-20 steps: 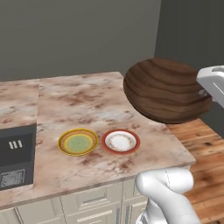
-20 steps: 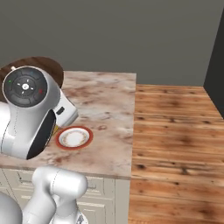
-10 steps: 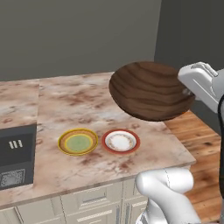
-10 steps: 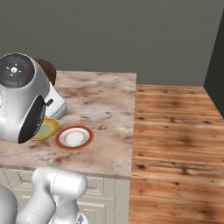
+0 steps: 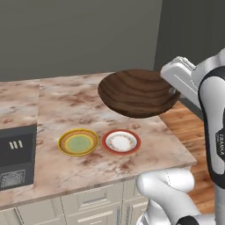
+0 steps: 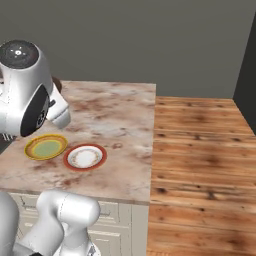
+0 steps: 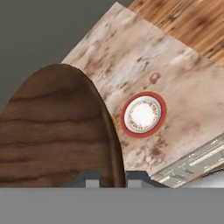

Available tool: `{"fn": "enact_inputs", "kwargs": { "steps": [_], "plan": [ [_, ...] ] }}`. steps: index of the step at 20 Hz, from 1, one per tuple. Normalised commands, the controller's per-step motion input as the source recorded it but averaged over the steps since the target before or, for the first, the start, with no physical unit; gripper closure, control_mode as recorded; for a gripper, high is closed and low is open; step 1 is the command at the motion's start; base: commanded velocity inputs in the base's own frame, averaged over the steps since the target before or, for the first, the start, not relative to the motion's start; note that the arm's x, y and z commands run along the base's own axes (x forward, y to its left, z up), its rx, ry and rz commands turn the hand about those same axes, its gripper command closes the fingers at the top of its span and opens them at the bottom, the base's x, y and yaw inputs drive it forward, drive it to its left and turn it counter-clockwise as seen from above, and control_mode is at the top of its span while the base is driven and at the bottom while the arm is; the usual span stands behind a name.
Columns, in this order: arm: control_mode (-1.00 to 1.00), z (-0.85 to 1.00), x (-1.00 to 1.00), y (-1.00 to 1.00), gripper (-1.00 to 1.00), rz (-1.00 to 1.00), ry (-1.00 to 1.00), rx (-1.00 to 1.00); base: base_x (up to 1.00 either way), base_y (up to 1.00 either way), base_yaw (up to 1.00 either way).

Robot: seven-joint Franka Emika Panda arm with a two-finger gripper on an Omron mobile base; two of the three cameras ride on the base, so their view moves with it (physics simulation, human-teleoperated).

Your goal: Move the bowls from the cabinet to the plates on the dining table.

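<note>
My gripper is shut on the rim of the wide dark-brown wooden bowl, which hangs in the air over the right part of the dining table. In the hand view the bowl covers the left side. Below it, two plates lie side by side near the table's front edge. The red-rimmed plate is on the right and the yellow-rimmed plate on the left. The bowl hovers behind and above the red-rimmed plate. Both plates are bare. The cabinet is out of view.
A flat dark grey panel lies at the table's left end. The stone top ends on the right at a straight edge, with wooden floor beyond. Beige drawer fronts run below the table's front edge.
The hand has carried the wooden bowl leftward from beyond the table's right edge to over the table top, closer to the plates. The plates have not moved.
</note>
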Motion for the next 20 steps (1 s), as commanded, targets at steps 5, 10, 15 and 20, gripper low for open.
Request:
{"fn": "enact_inputs", "kwargs": {
  "steps": [5,10,15,20],
  "plan": [
    [-1.00,-0.31,0.21,0.50,1.00,0.00,0.09,0.05,0.00,0.00,0.00],
    [-1.00,-0.36,0.24,0.35,1.00,0.00,0.03,0.12,0.00,0.00,0.00],
    [-1.00,-0.31,0.26,0.31,1.00,0.00,0.03,0.05,0.00,0.00,0.00],
    [-1.00,-0.38,0.36,0.34,1.00,0.00,0.19,0.00,0.00,0.00,0.00]
  ]
}}
